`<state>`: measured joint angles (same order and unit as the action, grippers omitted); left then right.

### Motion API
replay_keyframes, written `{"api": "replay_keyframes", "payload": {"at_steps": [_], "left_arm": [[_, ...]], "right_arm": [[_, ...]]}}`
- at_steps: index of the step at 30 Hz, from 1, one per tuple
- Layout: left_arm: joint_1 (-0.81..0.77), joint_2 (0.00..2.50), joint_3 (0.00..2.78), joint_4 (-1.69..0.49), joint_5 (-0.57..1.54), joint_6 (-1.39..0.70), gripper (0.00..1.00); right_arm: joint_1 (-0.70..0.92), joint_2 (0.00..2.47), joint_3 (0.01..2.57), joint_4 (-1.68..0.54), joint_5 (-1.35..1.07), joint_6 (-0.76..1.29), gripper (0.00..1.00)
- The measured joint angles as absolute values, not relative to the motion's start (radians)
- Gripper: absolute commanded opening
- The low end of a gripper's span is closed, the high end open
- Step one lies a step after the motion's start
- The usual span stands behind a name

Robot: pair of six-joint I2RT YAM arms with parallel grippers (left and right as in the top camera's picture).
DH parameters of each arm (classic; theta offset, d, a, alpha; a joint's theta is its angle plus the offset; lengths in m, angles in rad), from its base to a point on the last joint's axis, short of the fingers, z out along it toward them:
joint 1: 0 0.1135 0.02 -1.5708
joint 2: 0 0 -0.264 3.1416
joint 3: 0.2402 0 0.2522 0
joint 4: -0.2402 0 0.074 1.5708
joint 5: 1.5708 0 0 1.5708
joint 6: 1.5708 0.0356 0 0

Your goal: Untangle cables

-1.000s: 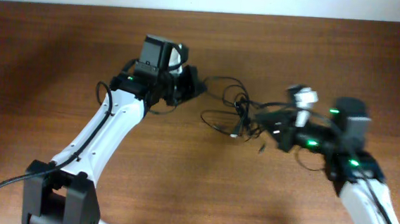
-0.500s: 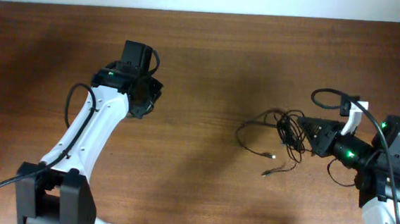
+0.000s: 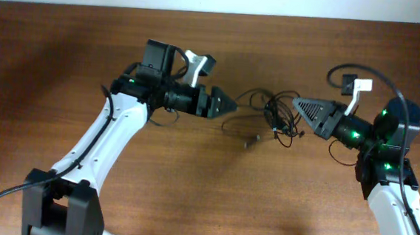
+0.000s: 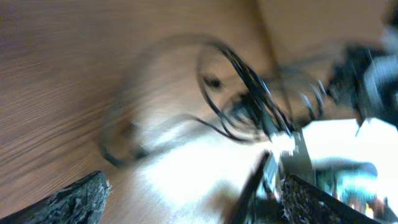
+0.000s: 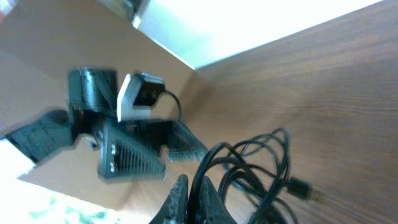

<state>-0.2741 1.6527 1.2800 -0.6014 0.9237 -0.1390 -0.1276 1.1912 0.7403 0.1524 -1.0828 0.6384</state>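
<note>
Your left gripper [image 3: 226, 102] has let go and swung back wide open toward the cables [image 3: 277, 115], still pinched by your right gripper [image 3: 298, 104], likely ready to re-grasp another strand.

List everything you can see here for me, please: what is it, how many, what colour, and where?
table: one, brown wood, under everything.
cables: one tangled bundle, strand count unclear, black, mid-table between the two grippers, with a loose plug end trailing towards the lower left.
left arm: one, white with black joints, reaching in from the lower left.
right arm: one, white and black, reaching in from the lower right.
left gripper: one, black, open and empty, pointing at the bundle from its left.
right gripper: one, black, shut on the cables at the bundle's right side.
</note>
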Motion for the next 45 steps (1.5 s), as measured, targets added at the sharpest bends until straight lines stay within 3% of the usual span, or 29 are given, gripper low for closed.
{"api": "replay_keyframes", "payload": {"at_steps": [2, 8, 14, 21, 27, 33, 37, 39, 45], "left_arm": [[-0.305, 1.653, 1.28, -0.602, 0.95, -0.085, 0.68], [-0.469, 1.653, 1.279, -0.532, 0.813, -0.067, 0.72], [-0.574, 1.653, 1.279, -0.446, 0.484, -0.365, 0.7], [-0.609, 1.678, 1.273, -0.387, 0.333, -0.603, 0.71], [-0.61, 1.732, 1.264, -0.218, 0.483, -0.67, 0.7], [-0.57, 1.732, 1.263, -0.281, 0.637, -0.583, 0.71], [-0.436, 1.73, 1.263, -0.336, 0.775, -0.517, 0.73], [-0.365, 1.719, 1.262, -0.363, 0.825, -0.487, 0.7], [-0.364, 1.599, 1.208, -0.385, 0.896, -0.445, 0.7]], "right_arm": [[-0.127, 1.192, 0.741, 0.208, -1.085, 0.735, 0.04], [-0.127, 1.192, 0.741, 0.218, -1.117, 0.952, 0.04], [-0.127, 1.192, 0.741, 0.218, -1.174, 1.038, 0.04], [-0.127, 1.195, 0.739, 0.34, -1.246, 1.113, 0.04], [-0.127, 1.195, 0.74, 0.348, -1.272, 1.14, 0.04], [-0.127, 1.195, 0.74, 0.349, -1.278, 1.149, 0.04], [-0.127, 1.195, 0.74, 0.349, -1.278, 1.149, 0.04], [-0.127, 1.195, 0.74, 0.349, -1.278, 1.15, 0.04], [-0.127, 1.195, 0.74, 0.348, -1.277, 1.179, 0.04]]}}
